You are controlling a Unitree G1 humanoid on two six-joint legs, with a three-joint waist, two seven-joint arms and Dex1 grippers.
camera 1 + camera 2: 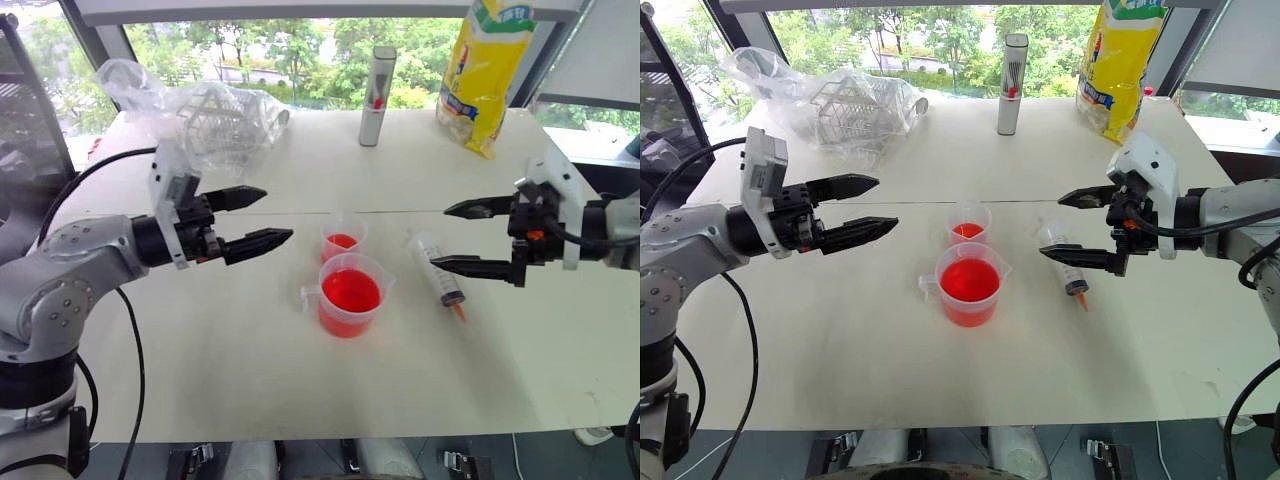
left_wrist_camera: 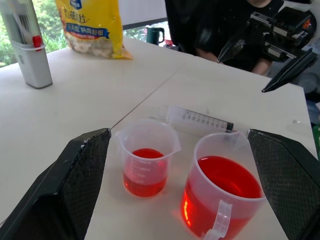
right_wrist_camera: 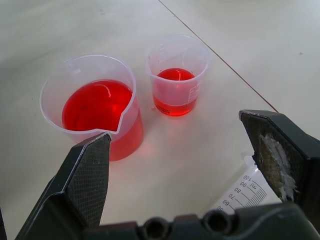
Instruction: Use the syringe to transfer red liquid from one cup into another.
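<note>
Syringe (image 1: 438, 271) flat, tip toward robot

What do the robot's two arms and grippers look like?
Both arms are silver-grey metal with rounded joints and black cables. Each wrist carries a white block. The left gripper and right gripper each have two black, pointed fingers; one right finger pad shows white scuffing.

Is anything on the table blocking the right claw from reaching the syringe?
Nothing visible. The right claw hangs open well above the syringe, which lies flat on the table. The big beaker and small cup stand off to one side.
</note>
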